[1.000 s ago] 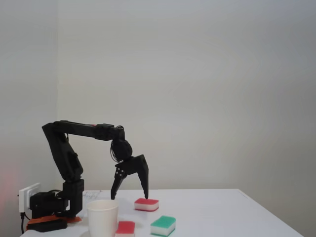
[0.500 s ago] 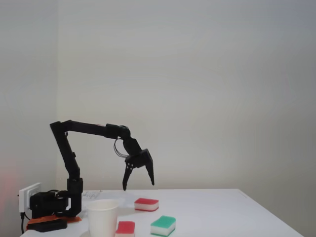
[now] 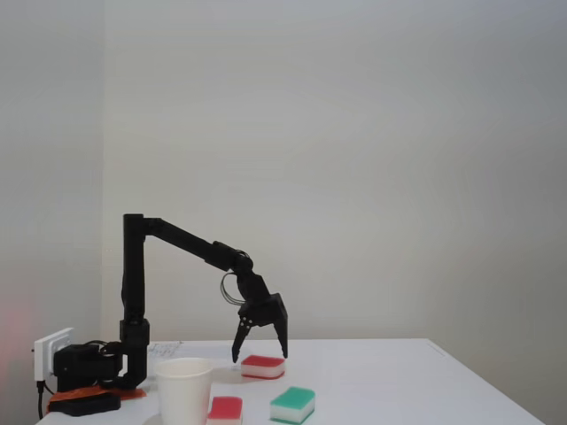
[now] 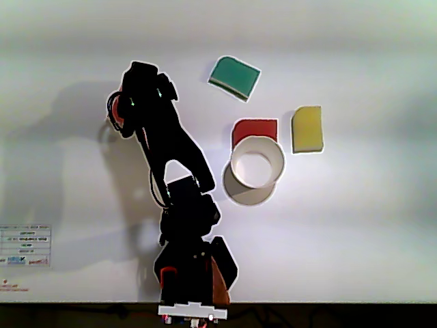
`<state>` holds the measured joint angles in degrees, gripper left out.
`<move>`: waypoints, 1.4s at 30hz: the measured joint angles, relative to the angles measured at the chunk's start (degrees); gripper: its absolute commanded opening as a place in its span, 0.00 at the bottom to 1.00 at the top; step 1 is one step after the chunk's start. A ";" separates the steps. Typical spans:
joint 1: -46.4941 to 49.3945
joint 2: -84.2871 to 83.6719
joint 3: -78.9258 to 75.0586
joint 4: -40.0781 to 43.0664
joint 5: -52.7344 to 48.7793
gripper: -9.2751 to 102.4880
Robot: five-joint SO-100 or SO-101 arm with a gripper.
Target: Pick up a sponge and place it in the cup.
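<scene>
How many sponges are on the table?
4. Red one under the hand; red one beside the cup; green one; yellow one. None looks hidden.

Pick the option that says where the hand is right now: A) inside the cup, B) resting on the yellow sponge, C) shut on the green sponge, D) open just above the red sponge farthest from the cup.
D: in the fixed view the hand hangs open with its fingertips straddling the top of the far red sponge, apart from the cup.
</scene>
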<state>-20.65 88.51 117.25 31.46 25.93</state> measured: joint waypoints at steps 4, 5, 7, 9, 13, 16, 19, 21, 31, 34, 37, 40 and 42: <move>0.09 -4.04 -2.90 -0.70 1.41 0.46; 0.09 -5.01 -3.52 -1.05 1.85 0.44; 0.09 -7.21 -4.57 -2.11 2.81 0.39; 0.09 -9.05 -4.75 -3.52 4.48 0.35; 0.53 -10.72 -5.89 -5.10 5.54 0.22; 0.53 -11.69 -6.33 -6.15 5.98 0.18; 0.53 -12.74 -6.33 -6.24 6.77 0.15; 0.79 -12.74 -5.98 -6.24 6.15 0.13; 4.22 -3.52 -1.32 1.76 1.41 0.08; 4.66 3.96 -3.87 13.18 2.46 0.08; 5.89 11.25 -8.79 25.84 4.39 0.08; 8.26 17.49 -13.89 37.44 4.83 0.08; 9.84 21.97 -15.21 43.24 3.25 0.08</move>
<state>-10.81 110.48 102.04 74.71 29.18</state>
